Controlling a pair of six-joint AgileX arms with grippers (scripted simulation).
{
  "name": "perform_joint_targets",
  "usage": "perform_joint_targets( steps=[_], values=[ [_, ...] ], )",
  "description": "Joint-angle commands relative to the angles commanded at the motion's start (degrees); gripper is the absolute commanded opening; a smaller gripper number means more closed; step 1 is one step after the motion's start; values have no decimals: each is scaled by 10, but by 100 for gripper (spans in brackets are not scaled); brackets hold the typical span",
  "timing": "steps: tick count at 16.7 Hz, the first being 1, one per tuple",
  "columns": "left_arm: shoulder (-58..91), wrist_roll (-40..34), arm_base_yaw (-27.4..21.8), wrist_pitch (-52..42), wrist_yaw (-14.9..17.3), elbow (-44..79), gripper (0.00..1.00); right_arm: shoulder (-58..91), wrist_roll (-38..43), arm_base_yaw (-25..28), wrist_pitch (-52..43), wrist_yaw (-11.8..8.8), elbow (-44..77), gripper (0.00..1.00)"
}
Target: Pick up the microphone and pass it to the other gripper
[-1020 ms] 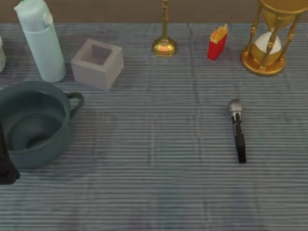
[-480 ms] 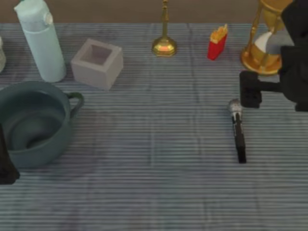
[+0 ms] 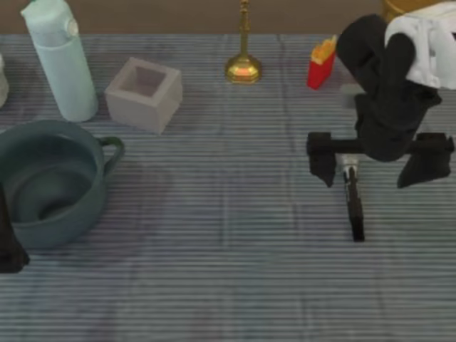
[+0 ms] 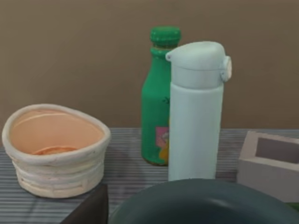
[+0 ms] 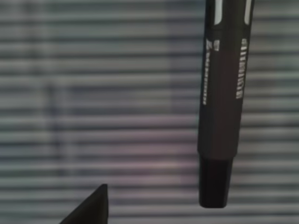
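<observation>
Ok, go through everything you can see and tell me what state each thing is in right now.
Microphone: lying flat on the table, not gripped.
Right hand: open, straddling the microphone's head end.
Left hand: parked at the table's left edge.
Teal pot: upright, empty.
Pale flask: upright, capped.
Grey box: open-topped.

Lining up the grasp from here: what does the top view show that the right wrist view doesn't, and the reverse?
Only the top view shows the open right gripper straddling the microphone near its silver head, plus the red carton and candlestick. Only the right wrist view shows the white lettering on the handle. Both show the black handle lying on the striped tablecloth.
</observation>
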Motion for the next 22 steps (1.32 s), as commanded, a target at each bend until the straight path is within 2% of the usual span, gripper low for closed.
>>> perform_joint_targets(
  steps=[6,14,19,22],
  values=[
    [0,0,0,0,0,0,100,5,-1,-3,10,0,-6,100],
    [0,0,0,0,0,0,100,101,-3,-4,180,1,-77,100],
    [0,0,0,0,0,0,100,108,-3,-4,190,1,-81,100],
    [0,0,0,0,0,0,100,108,-3,-4,190,1,-81,77]
  ],
)
